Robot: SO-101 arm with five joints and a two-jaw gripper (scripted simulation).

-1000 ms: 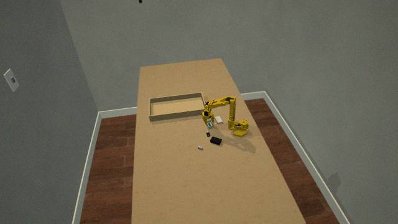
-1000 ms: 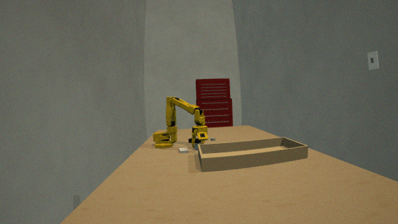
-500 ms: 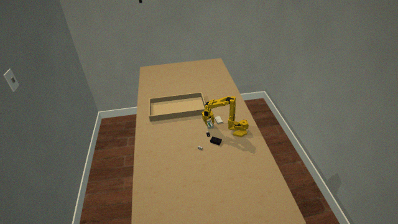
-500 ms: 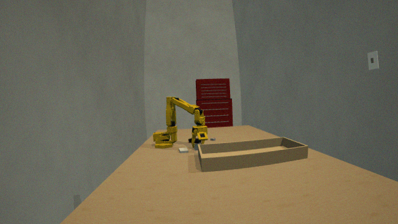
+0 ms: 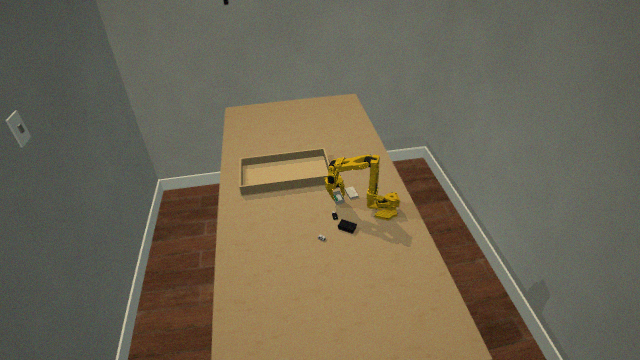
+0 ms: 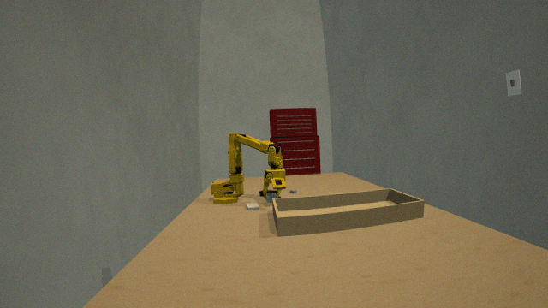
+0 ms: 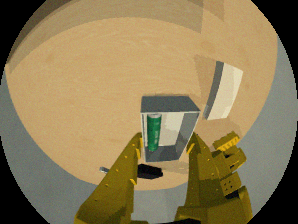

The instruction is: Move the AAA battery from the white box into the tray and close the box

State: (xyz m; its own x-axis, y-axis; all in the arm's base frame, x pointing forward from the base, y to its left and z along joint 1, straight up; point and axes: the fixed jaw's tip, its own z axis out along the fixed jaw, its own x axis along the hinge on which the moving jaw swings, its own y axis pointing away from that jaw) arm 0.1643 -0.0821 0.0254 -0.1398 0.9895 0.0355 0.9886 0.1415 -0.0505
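On the left of the table in the top view, the tray is seen, its near corner just beside the arm's working end. To the right of it, the gripper is closed on the open white box base, its jaws pressed on two opposite walls. Within the base, the green AAA battery is seen lying against the left wall in the wrist view. Just right of the base, the white lid lies apart on the table. Further toward the near side, a black box and two small objects too small to be identified are found.

Trouble may be expected if the base is tilted before the tray wall is cleared: the battery would be spilled onto the table. A grip on thin walls may also slip during tipping, so that the base itself is dropped into the tray.
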